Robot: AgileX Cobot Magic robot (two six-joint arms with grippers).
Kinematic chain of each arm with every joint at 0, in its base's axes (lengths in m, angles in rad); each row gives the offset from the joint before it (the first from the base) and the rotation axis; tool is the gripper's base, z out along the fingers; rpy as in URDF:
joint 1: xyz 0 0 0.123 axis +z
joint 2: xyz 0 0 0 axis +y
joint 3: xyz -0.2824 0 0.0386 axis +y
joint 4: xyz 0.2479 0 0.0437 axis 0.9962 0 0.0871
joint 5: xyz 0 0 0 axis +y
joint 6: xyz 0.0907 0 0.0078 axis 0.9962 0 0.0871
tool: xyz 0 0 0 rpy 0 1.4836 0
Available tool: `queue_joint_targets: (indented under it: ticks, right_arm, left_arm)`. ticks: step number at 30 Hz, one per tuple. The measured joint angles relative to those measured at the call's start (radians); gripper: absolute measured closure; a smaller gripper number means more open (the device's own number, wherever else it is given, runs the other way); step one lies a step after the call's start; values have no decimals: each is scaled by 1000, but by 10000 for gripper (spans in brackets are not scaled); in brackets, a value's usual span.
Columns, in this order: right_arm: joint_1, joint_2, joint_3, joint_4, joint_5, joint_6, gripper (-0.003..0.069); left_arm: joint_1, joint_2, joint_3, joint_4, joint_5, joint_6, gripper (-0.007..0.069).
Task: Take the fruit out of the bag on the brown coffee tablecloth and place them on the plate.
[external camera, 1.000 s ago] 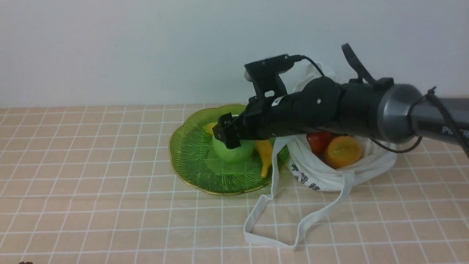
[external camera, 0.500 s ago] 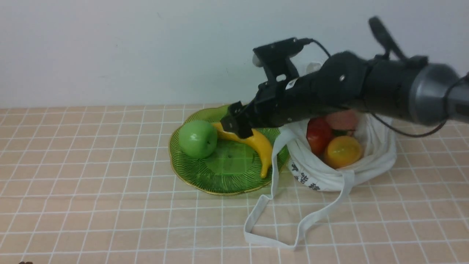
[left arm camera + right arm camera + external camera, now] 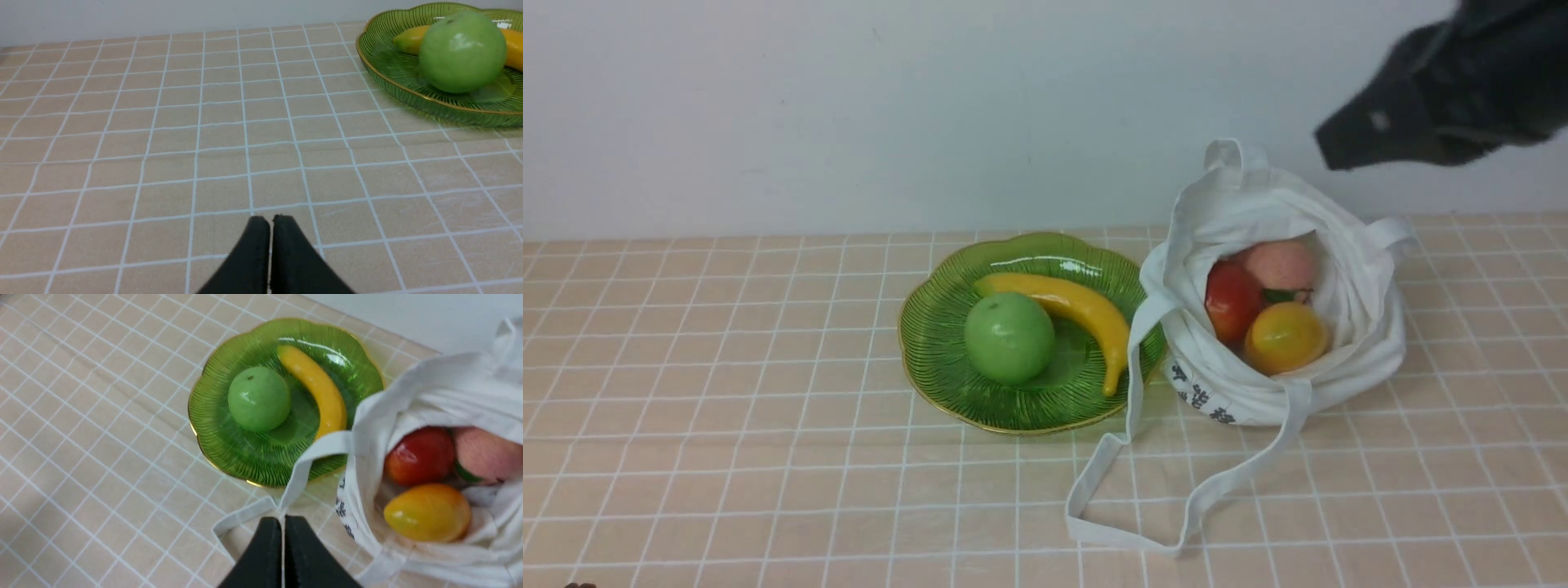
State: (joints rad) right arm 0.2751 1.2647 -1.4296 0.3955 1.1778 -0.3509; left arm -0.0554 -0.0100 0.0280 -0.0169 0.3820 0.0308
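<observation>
The green plate [image 3: 947, 359] lies on the brown grid tablecloth [image 3: 727, 392] and holds a green apple [image 3: 1009, 337] and a yellow banana [image 3: 1086, 310]. The white bag [image 3: 1356, 359] stands right of it, mouth open, with a red apple [image 3: 1230, 299], an orange fruit [image 3: 1285, 337] and a pink peach [image 3: 1282, 264] inside. My right gripper [image 3: 282, 518] is shut and empty, raised high above the bag's strap; its arm [image 3: 1437, 90] is a blur at the top right. My left gripper [image 3: 270, 219] is shut and empty, low over the cloth, left of the plate [image 3: 384, 77].
The bag's long white strap [image 3: 1176, 506] lies in a loop on the cloth in front of the plate and bag, one part draped over the plate's right rim. A white wall [image 3: 849, 106] closes the back.
My right gripper released the green apple on the plate, then the arm pulled up and away to the right as the gripper shut. The apple rolled left, then back toward the plate's middle.
</observation>
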Motion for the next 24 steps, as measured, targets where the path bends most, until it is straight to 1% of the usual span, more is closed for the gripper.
queue_joint_targets:
  ticks: [4,9,10,11,12,13,14,15,17,18,19,20,22,24]
  right_arm:
    - [-15,-187,194,-10,-54,-5,673]
    - [-18,-488,550,-49,-234,-36,673]
    - [-18,-488,564,-50,-243,-36,673]
    - [-18,-600,685,-46,-339,-39,673]
    - [-18,-640,737,-40,-398,-40,673]
    - [-18,-649,750,-40,-398,-41,673]
    - [-18,-711,835,-22,-501,-41,673]
    - [-18,-753,900,-4,-567,-42,673]
    - [-18,-801,979,32,-688,-42,673]
    - [-18,-827,1023,71,-757,-42,673]
    - [-18,-830,1023,71,-757,-42,673]
    - [-18,-844,1052,103,-807,-42,673]
    - [-18,-854,1069,140,-845,-42,673]
    - [-18,-854,1073,154,-853,-42,673]
  left_arm:
    - [0,0,0,0,0,0,632]
    - [0,0,0,0,0,0,632]
    - [0,0,0,0,0,0,632]
    - [0,0,0,0,0,0,632]
    - [0,0,0,0,0,0,632]
    - [0,0,0,0,0,0,632]
    - [0,0,0,0,0,0,632]
    - [0,0,0,0,0,0,632]
    - [0,0,0,0,0,0,632]
    - [0,0,0,0,0,0,632]
    - [0,0,0,0,0,0,632]
    - [0,0,0,0,0,0,632]
    - [0,0,0,0,0,0,632]
    - [0,0,0,0,0,0,632]
